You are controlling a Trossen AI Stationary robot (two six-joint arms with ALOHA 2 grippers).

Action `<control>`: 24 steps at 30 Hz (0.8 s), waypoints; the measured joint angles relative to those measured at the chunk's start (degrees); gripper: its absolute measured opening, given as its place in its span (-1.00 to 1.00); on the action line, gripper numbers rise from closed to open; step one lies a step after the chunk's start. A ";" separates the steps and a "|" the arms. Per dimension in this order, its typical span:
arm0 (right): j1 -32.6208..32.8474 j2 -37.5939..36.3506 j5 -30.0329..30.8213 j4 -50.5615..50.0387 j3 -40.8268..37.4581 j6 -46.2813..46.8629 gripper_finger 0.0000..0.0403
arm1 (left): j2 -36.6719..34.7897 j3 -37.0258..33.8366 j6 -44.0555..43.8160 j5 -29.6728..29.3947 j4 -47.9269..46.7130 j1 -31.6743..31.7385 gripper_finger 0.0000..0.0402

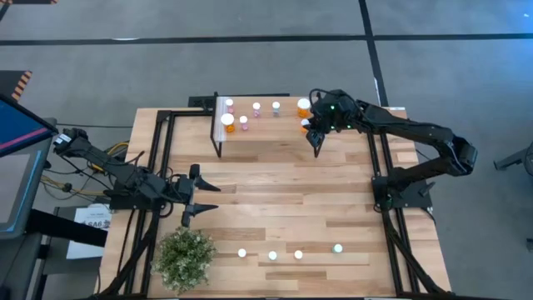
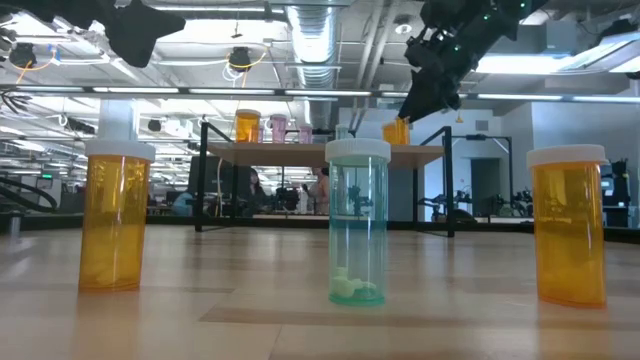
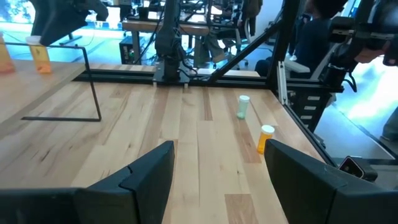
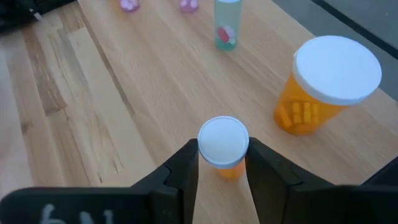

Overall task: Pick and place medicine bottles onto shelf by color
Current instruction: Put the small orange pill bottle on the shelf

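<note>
One small orange bottle sits upright on the shelf, white cap up, long axis vertical. It stands right between the right gripper fingers; the finger pads are at the cap's sides, touching or nearly so, can't tell if they are still squeezing. Bottle's base looks planted on the shelf top at the shelf's right end.

Just beside it, a larger orange bottle stands upright, apart from the fingers. Farther along the shelf: a teal bottle upright, then two pink bottles at the edge of the right wrist view.

From above, the right gripper hangs over the shelf's right end. Left gripper waits high over the table near the potted plant, jaws spread apart, nothing between them.

Four more bottles stand upright in a row on the table's near side, well apart from both grippers.
</note>
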 joint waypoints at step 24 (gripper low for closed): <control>-1.00 -2.95 0.33 -2.76 -0.04 0.63 0.29 | 0.00 0.00 0.39 -0.11 0.59 0.01 0.18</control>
